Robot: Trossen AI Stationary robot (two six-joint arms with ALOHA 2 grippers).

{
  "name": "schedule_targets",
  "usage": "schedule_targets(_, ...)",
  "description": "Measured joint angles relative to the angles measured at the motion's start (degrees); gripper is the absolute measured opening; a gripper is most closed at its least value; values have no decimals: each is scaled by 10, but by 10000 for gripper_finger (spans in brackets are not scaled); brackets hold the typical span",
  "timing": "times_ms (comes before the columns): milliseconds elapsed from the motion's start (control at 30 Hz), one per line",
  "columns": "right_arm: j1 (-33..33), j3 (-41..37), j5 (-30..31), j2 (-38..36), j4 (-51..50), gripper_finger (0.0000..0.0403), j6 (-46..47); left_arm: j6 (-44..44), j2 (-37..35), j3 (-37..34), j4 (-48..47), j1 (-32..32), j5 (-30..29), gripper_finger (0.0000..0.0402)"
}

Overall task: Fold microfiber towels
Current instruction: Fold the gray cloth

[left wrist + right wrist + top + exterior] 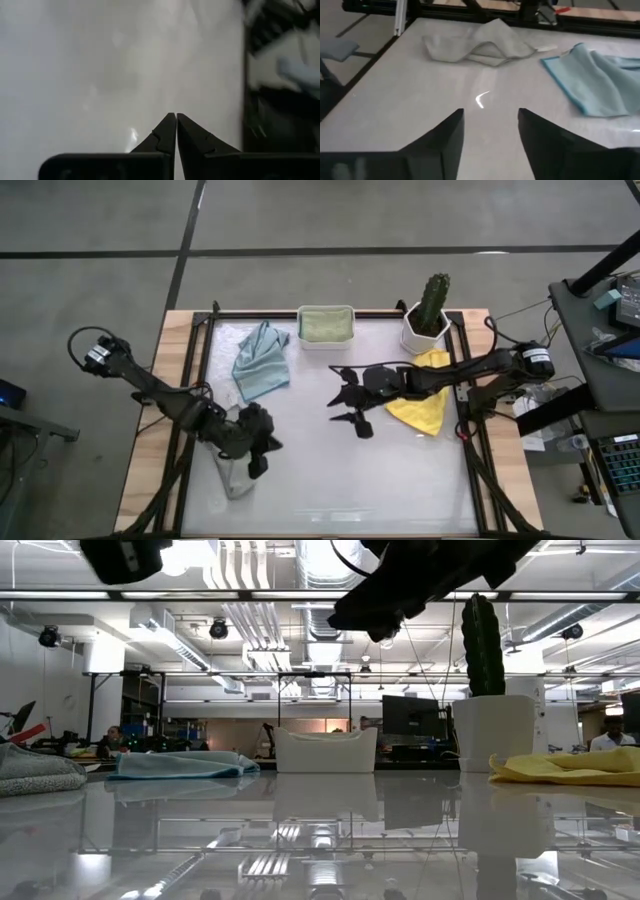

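Observation:
My left gripper [259, 463] hangs shut and empty above the table's near left part, right beside a crumpled grey towel [231, 477] lying there. My right gripper [341, 408] stands open above the table's middle, with nothing between its fingers [490, 125]. A yellow towel [424, 408] lies loosely under the right arm. A bright blue towel [262, 361] lies crumpled at the far left. A sage green towel [325, 324] lies inside the white tub [326, 343].
A cactus in a white pot [428, 323] stands at the far right, next to the tub. Dark frame rails [205, 360] run along the table's left and right sides. Bare tabletop [340, 480] lies along the near edge and between the two grippers.

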Motion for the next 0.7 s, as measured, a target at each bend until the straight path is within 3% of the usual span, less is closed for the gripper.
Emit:
schedule_targets(200, 18, 0, 2, 0, -9, 204, 14, -77, 33, -49, -110, -16, 111, 0)
schedule_targets(367, 20, 0, 2, 0, -12, 205, 25, -141, 73, -133, -137, -16, 188, 0)
schedule_targets(533, 20, -1, 2, 0, -12, 206, 30, -161, 123, -165, -131, -13, 216, 0)
schedule_targets(633, 20, -1, 2, 0, -12, 206, 30, -112, 153, -155, -119, 2, 216, 0)
schedule_targets(700, 20, -1, 3, 0, -12, 206, 29, -59, 167, -142, -64, 21, 184, 0)
